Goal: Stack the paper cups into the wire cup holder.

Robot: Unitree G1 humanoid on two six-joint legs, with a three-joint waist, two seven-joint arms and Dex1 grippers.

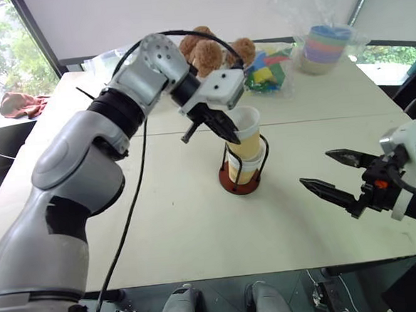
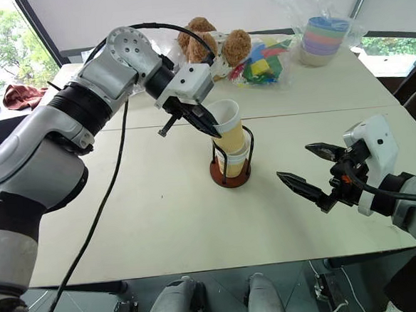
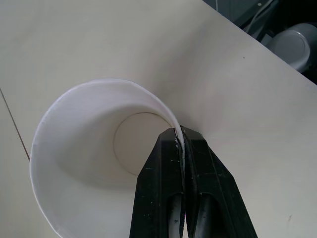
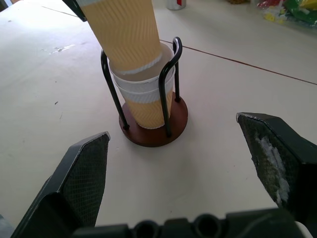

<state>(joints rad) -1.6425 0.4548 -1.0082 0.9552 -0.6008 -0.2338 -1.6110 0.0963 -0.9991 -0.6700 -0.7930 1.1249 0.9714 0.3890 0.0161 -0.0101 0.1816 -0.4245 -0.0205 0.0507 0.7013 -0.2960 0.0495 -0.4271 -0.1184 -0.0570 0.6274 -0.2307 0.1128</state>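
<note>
Left end effector (image 1: 224, 130) pinching white rim of ribbed yellow-orange tapered paper cup (image 1: 246, 134), tilted into nested cups (image 4: 144, 101) in black wire cup holder (image 4: 168, 82), round reddish-brown base, smooth pale table (image 1: 199, 228), right end effector (image 2: 300, 169) spread wide, empty

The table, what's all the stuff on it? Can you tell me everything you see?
Paper cups: three, yellow-orange with white rims; two nested in the holder, the third tilted, partly in them.
Wire cup holder: one, black wire on a reddish-brown base, mid-table.
Table: one, white.
Plush toys: brown, far side.
Bag of blocks: one, bright colours, beside the toys.
Bowls: one pastel stack in clear plastic, far corner.
Cloth: one, reddish-brown, beside the table.
Left gripper: shut on the third cup's rim.
Right gripper: open, apart from the holder.
</note>
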